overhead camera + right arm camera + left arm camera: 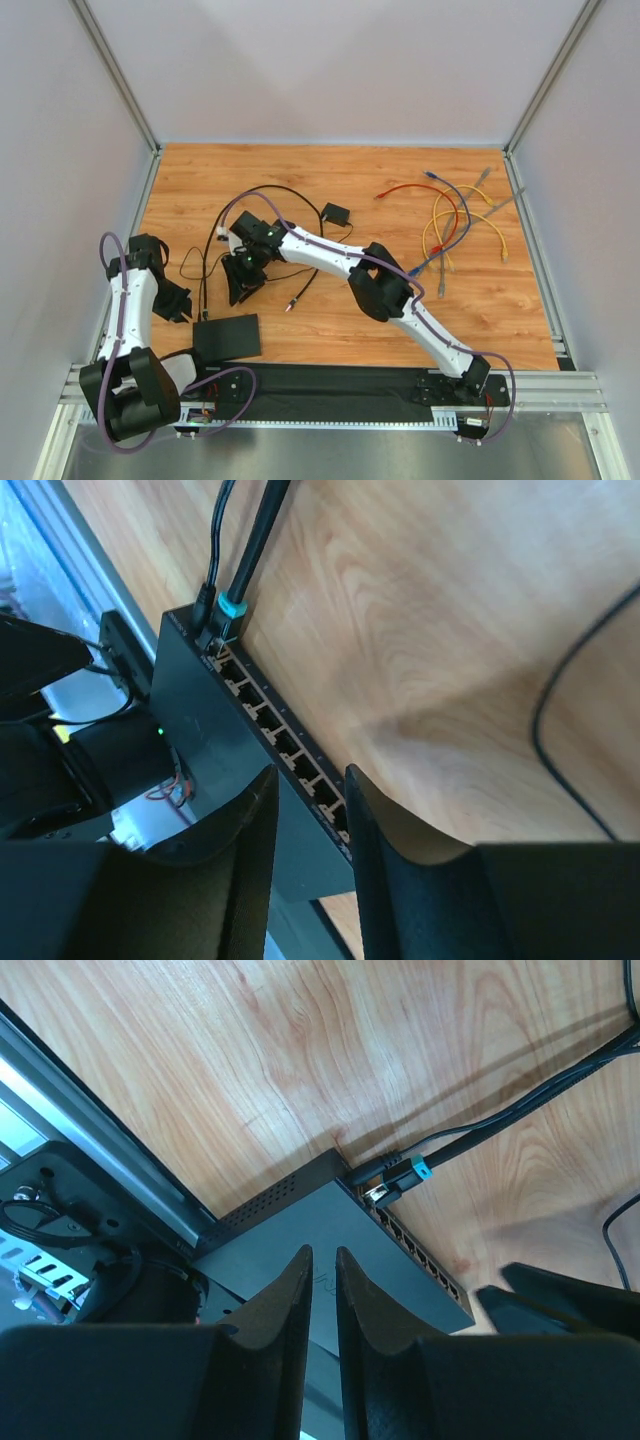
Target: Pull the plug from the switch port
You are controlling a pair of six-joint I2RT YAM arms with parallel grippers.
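The switch port (226, 337) is a flat black box near the table's front left edge. In the left wrist view the switch port (330, 1222) has a black plug with a teal band (402, 1172) in its end socket. In the right wrist view the plug (226, 615) sits at the far end of the socket row (285, 742). My left gripper (322, 1260) hovers over the box top, fingers nearly together with nothing between them. My right gripper (310, 785) hangs open above the socket edge, several sockets away from the plug.
A small black adapter block (335, 213) with thin black cords lies mid-table. Loose red, blue, yellow and grey patch cables (460, 225) are heaped at the right. The metal rail (330, 385) runs just in front of the switch.
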